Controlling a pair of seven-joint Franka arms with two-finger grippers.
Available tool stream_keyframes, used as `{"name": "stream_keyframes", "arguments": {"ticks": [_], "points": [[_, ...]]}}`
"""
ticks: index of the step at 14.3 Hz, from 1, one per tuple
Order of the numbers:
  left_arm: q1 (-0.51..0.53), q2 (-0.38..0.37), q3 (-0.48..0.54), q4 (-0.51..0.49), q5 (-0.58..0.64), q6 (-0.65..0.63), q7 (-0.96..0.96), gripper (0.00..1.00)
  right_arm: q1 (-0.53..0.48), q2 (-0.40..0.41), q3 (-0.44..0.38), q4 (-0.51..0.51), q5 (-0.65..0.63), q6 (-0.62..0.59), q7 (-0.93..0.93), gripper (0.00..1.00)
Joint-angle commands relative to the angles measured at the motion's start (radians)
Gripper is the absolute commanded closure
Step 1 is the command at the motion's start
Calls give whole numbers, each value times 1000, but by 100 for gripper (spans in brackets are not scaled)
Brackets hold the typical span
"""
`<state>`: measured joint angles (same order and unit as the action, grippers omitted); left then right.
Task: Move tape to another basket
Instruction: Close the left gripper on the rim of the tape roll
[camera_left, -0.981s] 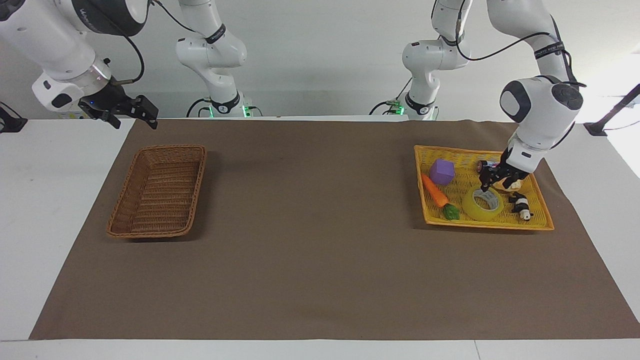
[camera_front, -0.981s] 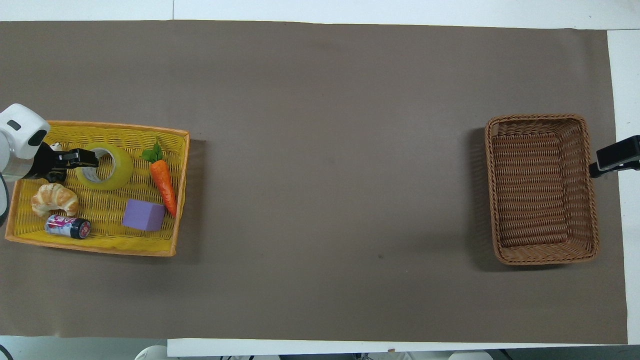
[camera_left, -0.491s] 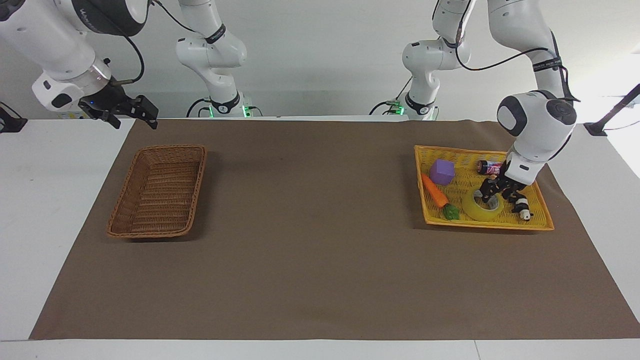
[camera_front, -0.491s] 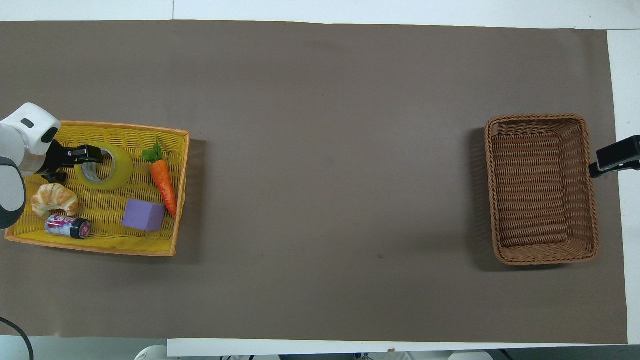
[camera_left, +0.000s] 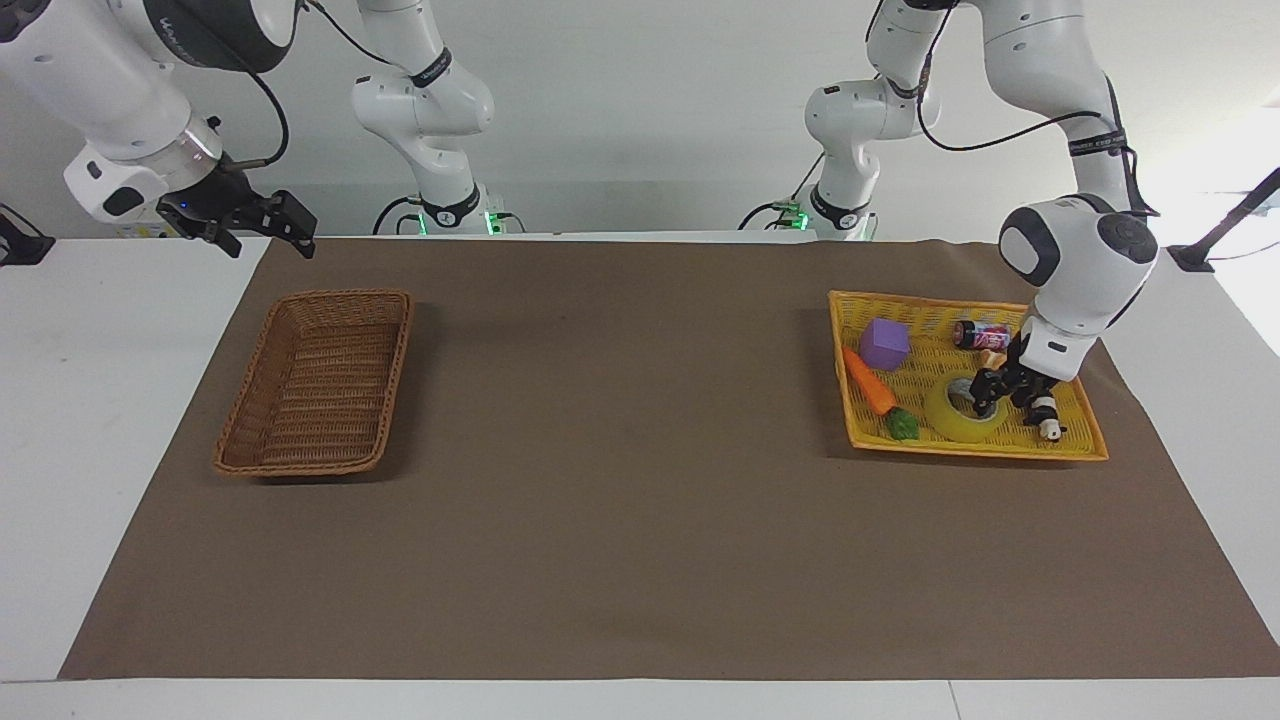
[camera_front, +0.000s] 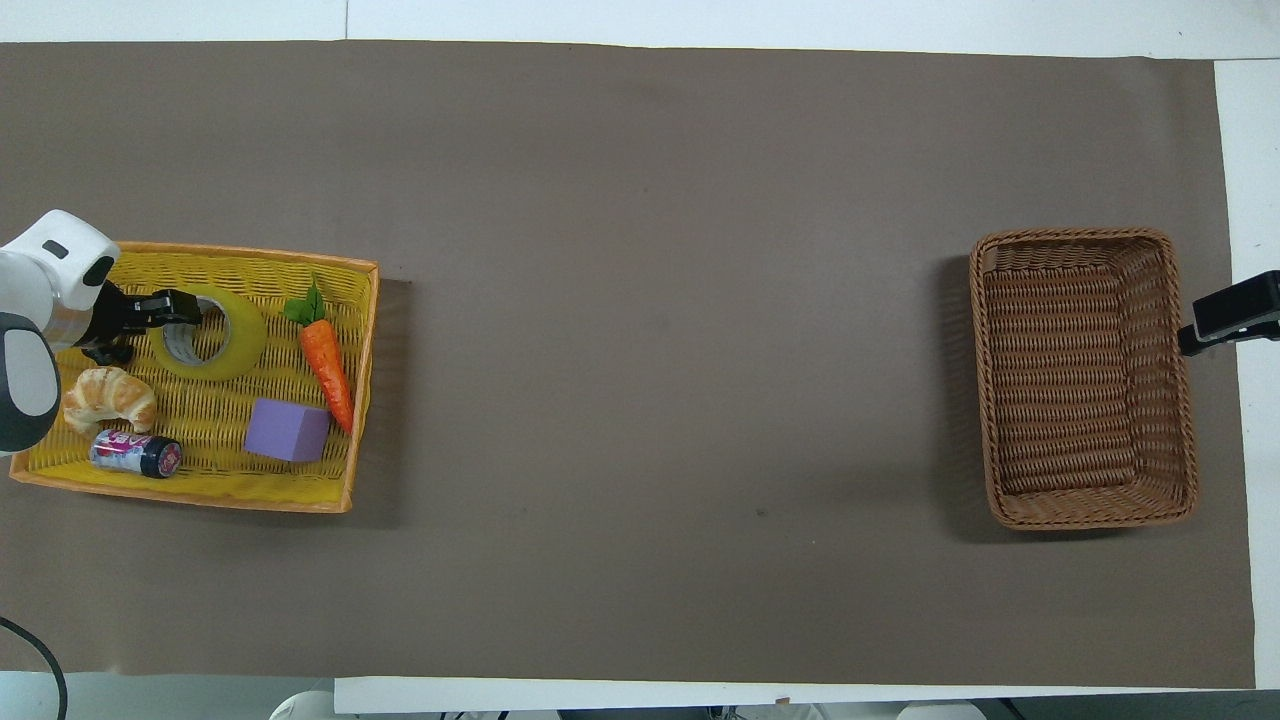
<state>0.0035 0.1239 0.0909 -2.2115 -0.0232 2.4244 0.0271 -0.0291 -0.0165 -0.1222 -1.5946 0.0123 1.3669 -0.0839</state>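
Yellow tape (camera_left: 962, 411) lies flat in yellow tray (camera_left: 1085, 437); left gripper (camera_left: 997, 398) straddles its rim, fingers open. Right gripper (camera_left: 255, 222), open, waits near brown basket (camera_left: 312, 465) on counter

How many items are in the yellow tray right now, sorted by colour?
Yellow: 1, the tape, with the left gripper down at its rim
Orange: 1, the carrot
Purple: 1, the block
Tan: 1, the croissant
Pink and black: 1, the can
Black and white: 1, a small figure
Total: 6 in the yellow tray
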Motion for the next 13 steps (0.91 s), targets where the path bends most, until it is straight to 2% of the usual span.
{"name": "stream_keyframes", "arguments": {"ticks": [1,2,3,6,7,9,11,13], "points": [[-7,33,4,-4,3,39,11,30,-9,-22,9,-24,-8,3,-20,0],[-4,36,4,-8,3,42,11,31,-9,-22,9,-24,-8,3,-20,0],[-2,45,3,-8,3,42,11,42,-9,-22,9,-24,-8,3,-20,0],[3,43,4,-10,3,22,8,88,-9,-22,9,-24,-8,3,-20,0],[6,43,3,-7,2,10,8,100,-9,-22,9,-24,-8,3,-20,0],[6,46,3,63,-3,-66,5,100,-9,-22,9,-24,-8,3,-20,0],[-10,45,1,212,-11,-264,-10,100,-9,-22,9,-24,-8,3,-20,0],[-45,48,-3,400,-30,-486,-83,100,-9,-22,9,-24,-8,3,-20,0]]}}
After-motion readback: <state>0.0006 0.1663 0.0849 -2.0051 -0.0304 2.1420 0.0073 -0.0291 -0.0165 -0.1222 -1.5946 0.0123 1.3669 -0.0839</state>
